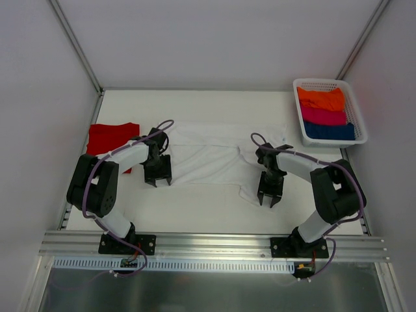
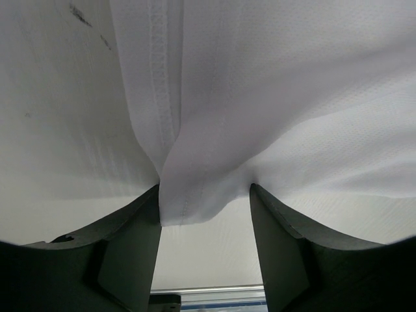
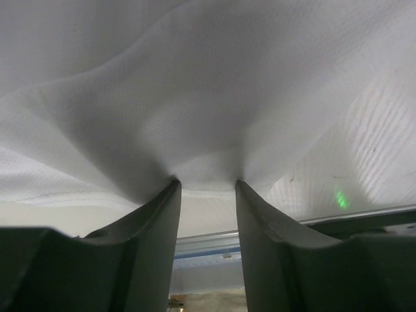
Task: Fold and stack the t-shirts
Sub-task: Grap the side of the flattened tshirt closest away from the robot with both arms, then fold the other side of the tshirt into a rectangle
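The white t-shirt point(image 1: 208, 153) lies spread across the middle of the table, wrinkled at its centre. My left gripper point(image 1: 158, 179) stands open at its near left edge. In the left wrist view a stitched hem of the white t-shirt point(image 2: 260, 97) bunches between the tips of the left gripper point(image 2: 205, 188). My right gripper point(image 1: 270, 198) is open at the shirt's near right corner. There the white cloth point(image 3: 195, 97) puckers between the tips of the right gripper point(image 3: 208, 182). The red t-shirt point(image 1: 110, 138) lies flat at the far left, partly behind the left arm.
A white basket point(image 1: 328, 82) at the back right holds folded orange, pink and blue cloth. White walls enclose the table point(image 1: 195, 208) on three sides. A metal rail point(image 1: 214, 244) runs along the near edge by the arm bases.
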Robot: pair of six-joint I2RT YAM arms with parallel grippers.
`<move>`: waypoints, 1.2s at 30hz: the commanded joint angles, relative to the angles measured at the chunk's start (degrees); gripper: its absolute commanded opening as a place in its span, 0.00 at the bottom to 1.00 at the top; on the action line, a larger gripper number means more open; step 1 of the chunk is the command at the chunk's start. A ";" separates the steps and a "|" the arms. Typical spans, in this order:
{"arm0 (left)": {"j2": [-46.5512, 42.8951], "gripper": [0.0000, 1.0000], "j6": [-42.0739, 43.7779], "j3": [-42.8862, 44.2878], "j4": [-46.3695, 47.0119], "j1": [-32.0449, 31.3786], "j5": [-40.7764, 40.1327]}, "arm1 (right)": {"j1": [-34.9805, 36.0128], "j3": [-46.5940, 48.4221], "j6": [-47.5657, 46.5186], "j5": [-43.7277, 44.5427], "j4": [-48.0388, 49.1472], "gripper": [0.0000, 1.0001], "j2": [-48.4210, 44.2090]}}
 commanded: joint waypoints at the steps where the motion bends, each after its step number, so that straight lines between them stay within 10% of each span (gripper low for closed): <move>1: -2.90 0.53 -1.08 1.04 2.44 -0.26 1.57 | 0.61 -2.40 3.25 0.14 4.41 0.41 -3.03; 8: -4.31 0.21 -3.11 1.48 2.26 -0.35 1.05 | 1.66 -3.45 3.25 3.21 6.78 0.04 -7.07; 12: -5.01 0.02 -3.46 -0.27 2.17 -2.01 -6.42 | 4.20 -6.26 3.07 6.72 8.97 0.00 -8.56; 25: -8.25 0.00 -9.43 -9.68 2.26 -7.82 -19.52 | 16.78 -13.12 9.14 22.63 11.97 0.01 -16.30; 36: -9.68 0.07 -8.03 -1.43 2.00 -7.91 -17.51 | 17.57 -5.76 8.70 33.36 4.41 0.01 -24.30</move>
